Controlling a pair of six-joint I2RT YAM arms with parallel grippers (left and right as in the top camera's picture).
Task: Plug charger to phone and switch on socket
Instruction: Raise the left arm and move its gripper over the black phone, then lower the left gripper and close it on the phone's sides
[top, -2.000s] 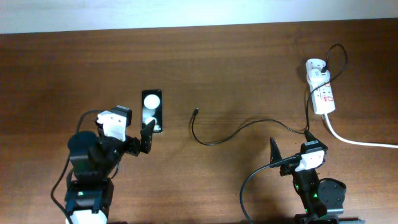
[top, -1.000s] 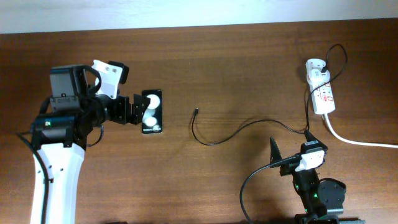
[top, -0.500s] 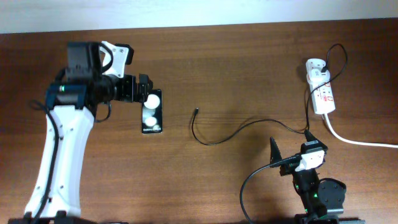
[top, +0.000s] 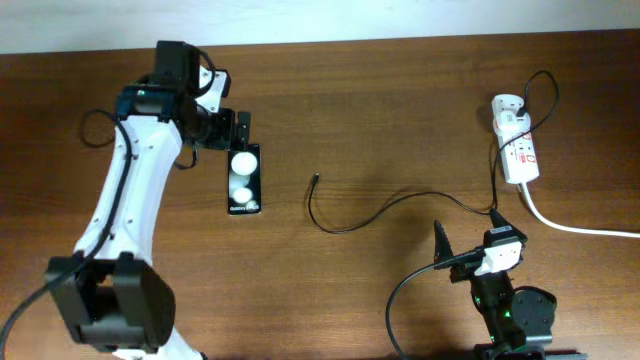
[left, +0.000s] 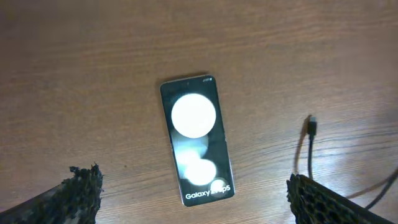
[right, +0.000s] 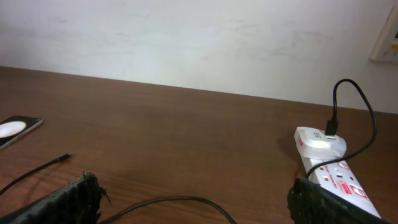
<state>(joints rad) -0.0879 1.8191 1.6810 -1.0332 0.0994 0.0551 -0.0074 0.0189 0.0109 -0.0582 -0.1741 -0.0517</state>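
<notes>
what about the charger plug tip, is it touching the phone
Apart. The left wrist view shows bare wood between the phone and the charger plug tip.

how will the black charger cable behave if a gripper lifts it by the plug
Probably floppy: the charger lies in loose curves on the table, so it should sag and trail. Its plug tip looks tiny, likely easy to drop.

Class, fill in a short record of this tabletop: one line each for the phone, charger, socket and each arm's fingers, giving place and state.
phone: flat on table, screen up, nothing plugged in
charger: plug tip loose beside phone, apart; adapter on socket
socket: table's right end, thick white cord trailing away
left fingers: open, over phone
right fingers: open, empty, right of table's centre
</notes>
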